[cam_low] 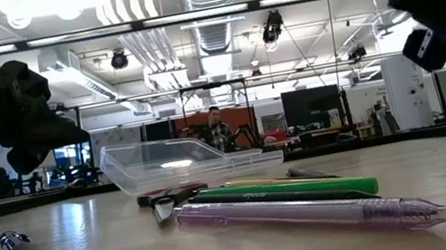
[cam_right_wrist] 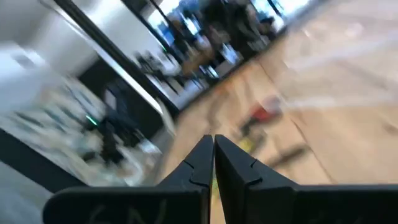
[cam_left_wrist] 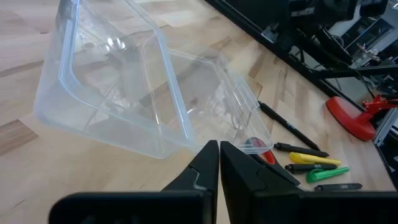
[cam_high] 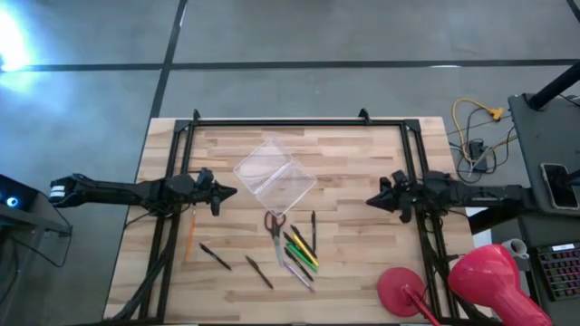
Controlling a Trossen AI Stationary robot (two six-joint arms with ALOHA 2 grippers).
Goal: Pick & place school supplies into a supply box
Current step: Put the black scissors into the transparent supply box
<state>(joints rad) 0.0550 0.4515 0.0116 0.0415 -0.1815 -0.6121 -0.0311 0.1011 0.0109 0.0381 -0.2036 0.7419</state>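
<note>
The left gripper (cam_high: 228, 192) hovers above the table's (cam_high: 362, 281) left side, its fingers (cam_left_wrist: 208, 163) pressed together and holding nothing, pointing toward the clear box (cam_high: 275, 177). Below it an orange pencil (cam_high: 191, 233) lies alone, with two dark pens (cam_high: 215, 256) just to its right. The box sits near the table's middle, turned at an angle, empty. Just in front of it lie the red-handled scissors (cam_high: 275, 223), and beside them a loose bunch of pens: green (cam_high: 300, 254), yellow (cam_high: 305, 248), purple (cam_high: 298, 272) and several black ones (cam_high: 314, 230). The right gripper (cam_high: 370, 200) hangs above the table's right side, fingers (cam_right_wrist: 201, 159) also pressed together and empty, well apart from the supplies. A red round-based object (cam_high: 401, 292) stands at the table's near right corner.
</note>
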